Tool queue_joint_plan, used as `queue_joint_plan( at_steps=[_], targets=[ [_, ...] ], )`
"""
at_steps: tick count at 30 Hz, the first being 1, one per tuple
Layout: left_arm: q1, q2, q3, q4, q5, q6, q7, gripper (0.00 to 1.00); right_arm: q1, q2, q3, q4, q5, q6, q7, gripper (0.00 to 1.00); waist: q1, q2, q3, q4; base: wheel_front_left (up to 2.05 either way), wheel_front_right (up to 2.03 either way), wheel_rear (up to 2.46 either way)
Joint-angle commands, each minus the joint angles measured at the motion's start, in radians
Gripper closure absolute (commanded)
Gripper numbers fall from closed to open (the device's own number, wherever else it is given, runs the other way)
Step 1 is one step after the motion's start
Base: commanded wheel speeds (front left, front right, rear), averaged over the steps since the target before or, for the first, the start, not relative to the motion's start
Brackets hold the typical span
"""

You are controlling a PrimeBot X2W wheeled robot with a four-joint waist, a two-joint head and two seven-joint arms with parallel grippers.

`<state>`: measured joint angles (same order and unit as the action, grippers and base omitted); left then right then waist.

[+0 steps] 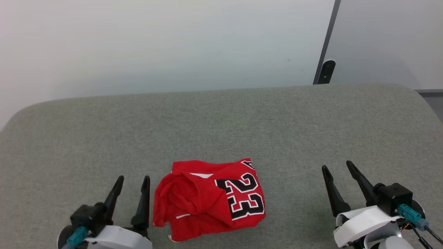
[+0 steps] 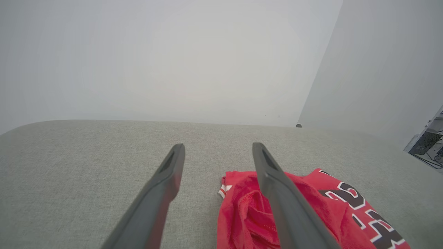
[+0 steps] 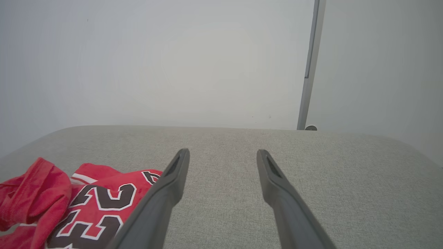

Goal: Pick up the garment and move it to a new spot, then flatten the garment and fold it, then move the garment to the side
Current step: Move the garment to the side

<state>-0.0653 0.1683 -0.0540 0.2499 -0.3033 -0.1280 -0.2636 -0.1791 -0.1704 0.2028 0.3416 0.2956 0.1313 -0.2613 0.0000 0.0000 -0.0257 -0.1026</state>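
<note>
Nearest me, my left hand (image 1: 134, 177) and right hand (image 1: 336, 164) both hover with fingers spread, gripping nothing. Between them, closer to the left one, the garment (image 1: 207, 200) lies crumpled on the bench (image 1: 221, 121) near its front edge. Its long axis runs roughly left to right, with the "23" stacked sideways, the 2 farther and the 3 nearer. Beyond are bare grey padding, then a pale wall (image 1: 155, 45) and a dark post (image 1: 327, 38).

"23" in black-and-white, on red garment (image 1: 207, 199)
</note>
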Motion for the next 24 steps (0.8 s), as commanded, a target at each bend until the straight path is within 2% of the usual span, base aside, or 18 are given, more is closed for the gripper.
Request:
queue_joint_plan(
  at_steps=[1, 6, 11, 24],
  targets=[
    [0.004, 0.002, 0.0, 0.001, -0.001, -0.003, 0.0, 0.0, 0.004, -0.001, 0.001, 0.001, -0.002, -0.001, -0.004, 0.0, 0.0, 0.0, 0.001, 0.001, 0.0, 0.0, 0.0],
    [-0.005, 0.009, 0.003, 0.0, -0.006, -0.003, 0.0, 0.0, 0.004, -0.004, 0.013, 0.01, 0.001, -0.001, -0.005, 0.0, 0.0, 0.0, 0.004, 0.011, 0.0, 0.0, 0.0],
    [-0.018, 0.014, 0.025, -0.001, 0.001, -0.003, 0.0, 0.0, -0.009, -0.015, 0.043, 0.053, -0.004, -0.001, 0.001, 0.0, 0.0, 0.0, 0.007, 0.05, 0.0, 0.0, 0.0],
    [0.009, 0.018, 0.111, -0.016, 0.012, 0.0, 0.0, 0.0, -0.062, -0.033, 0.137, 0.115, 0.012, -0.001, 0.138, 0.0, 0.0, 0.0, -0.016, 0.226, 0.0, 0.0, 0.0]
  ],
)
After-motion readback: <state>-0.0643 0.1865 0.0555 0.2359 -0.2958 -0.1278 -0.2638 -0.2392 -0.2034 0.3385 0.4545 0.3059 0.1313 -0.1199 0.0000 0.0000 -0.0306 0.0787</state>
